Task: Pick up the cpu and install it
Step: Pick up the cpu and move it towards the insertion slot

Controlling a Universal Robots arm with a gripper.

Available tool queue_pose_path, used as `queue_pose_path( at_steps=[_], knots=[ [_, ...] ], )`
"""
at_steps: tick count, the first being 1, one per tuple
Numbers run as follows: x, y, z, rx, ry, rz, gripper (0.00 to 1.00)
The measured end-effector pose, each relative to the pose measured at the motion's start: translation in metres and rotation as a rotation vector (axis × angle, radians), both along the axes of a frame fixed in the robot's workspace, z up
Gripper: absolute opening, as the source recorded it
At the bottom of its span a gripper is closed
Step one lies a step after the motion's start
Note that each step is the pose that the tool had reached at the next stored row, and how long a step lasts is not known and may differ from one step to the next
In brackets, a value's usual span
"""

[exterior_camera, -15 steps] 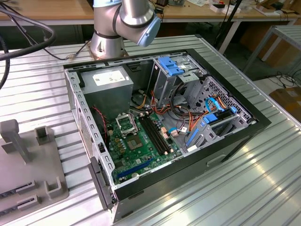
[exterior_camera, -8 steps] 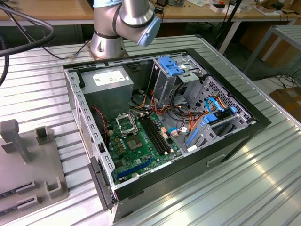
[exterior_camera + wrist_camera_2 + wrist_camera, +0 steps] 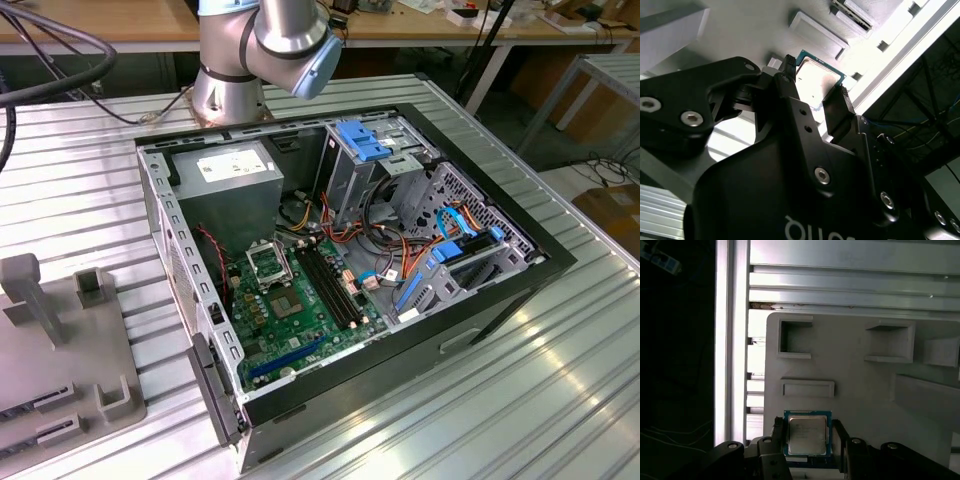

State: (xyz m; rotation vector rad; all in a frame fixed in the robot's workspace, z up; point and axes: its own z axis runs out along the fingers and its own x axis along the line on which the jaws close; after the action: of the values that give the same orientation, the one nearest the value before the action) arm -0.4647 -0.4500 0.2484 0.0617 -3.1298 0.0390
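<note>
The cpu (image 3: 807,434), a small square chip with a silver-grey metal top and a green rim, sits between my two black fingers just above a pale grey fixture plate (image 3: 855,385). My gripper (image 3: 808,428) is shut on the cpu, with one finger (image 3: 778,432) against one edge and the other against the opposite edge. The second wrist view shows the same grip: the cpu (image 3: 815,77) is pinched in the gripper (image 3: 816,82). In the exterior view, the silver-framed socket (image 3: 268,264) lies uncovered on the green motherboard (image 3: 300,310) inside the open computer case (image 3: 500,290).
The grey fixture plate (image 3: 60,360) with raised blocks lies at the exterior view's left on the ribbed metal table (image 3: 520,400). The arm's base (image 3: 230,90) stands behind the case. Memory slots, cables, blue drive brackets and the power supply (image 3: 225,170) crowd the case.
</note>
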Motion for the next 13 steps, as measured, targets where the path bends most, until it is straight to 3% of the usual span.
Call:
queue_pose_path(
  at_steps=[13],
  knots=[
    [0.0003, 0.0, 0.0105, 0.0, 0.0024, 0.0, 0.47]
  ],
)
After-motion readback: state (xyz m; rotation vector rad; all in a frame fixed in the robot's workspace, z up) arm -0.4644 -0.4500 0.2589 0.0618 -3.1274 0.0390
